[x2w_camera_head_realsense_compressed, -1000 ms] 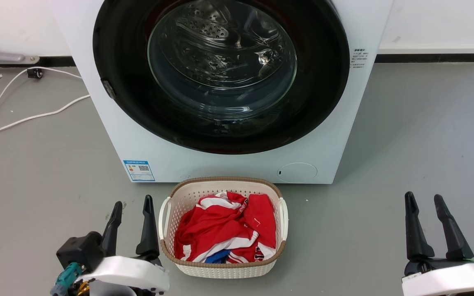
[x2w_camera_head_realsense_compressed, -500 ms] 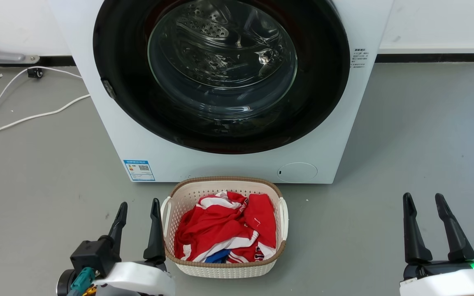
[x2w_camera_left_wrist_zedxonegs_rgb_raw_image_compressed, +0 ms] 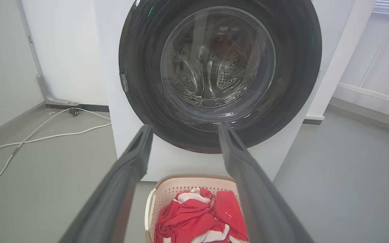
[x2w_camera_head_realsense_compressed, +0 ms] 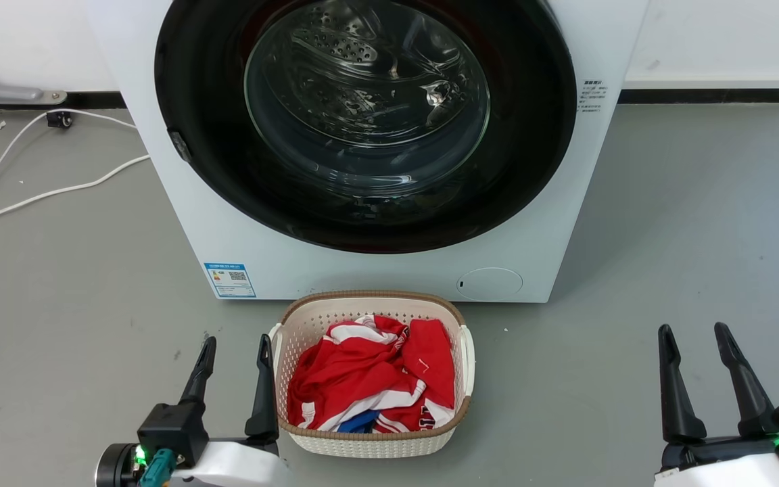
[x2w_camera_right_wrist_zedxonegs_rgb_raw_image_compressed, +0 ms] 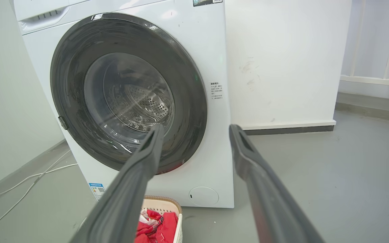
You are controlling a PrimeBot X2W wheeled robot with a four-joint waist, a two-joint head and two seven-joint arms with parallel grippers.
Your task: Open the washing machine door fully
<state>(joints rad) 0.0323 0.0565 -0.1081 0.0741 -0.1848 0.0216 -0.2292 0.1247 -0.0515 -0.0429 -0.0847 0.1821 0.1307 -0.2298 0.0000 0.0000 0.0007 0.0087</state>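
Grey floor (x2w_camera_head_realsense_compressed: 667, 203) | washing machine door (x2w_camera_head_realsense_compressed: 366, 115) glossy black, closed | left gripper (x2w_camera_head_realsense_compressed: 237, 341), right gripper (x2w_camera_head_realsense_compressed: 692, 329) spread

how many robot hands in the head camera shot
2. The dark two-fingered left hand is at lower left beside the white brown-rimmed plastic laundry basket; the right hand is at lower right. Both open.

Left gripper (x2w_camera_head_realsense_compressed: 237, 340), two long matte-black tapering fingers, boxy black housing (x2w_camera_head_realsense_compressed: 173, 429), green light (x2w_camera_head_realsense_compressed: 139, 454) glowing at its 8 o'clock, teal connector (x2w_camera_head_realsense_compressed: 154, 468) just under, glossy white wrist shell (x2w_camera_head_realsense_compressed: 234, 467), right gripper (x2w_camera_head_realsense_compressed: 693, 329) matching, green glint (x2w_camera_head_realsense_compressed: 777, 437) at 3 o'clock.
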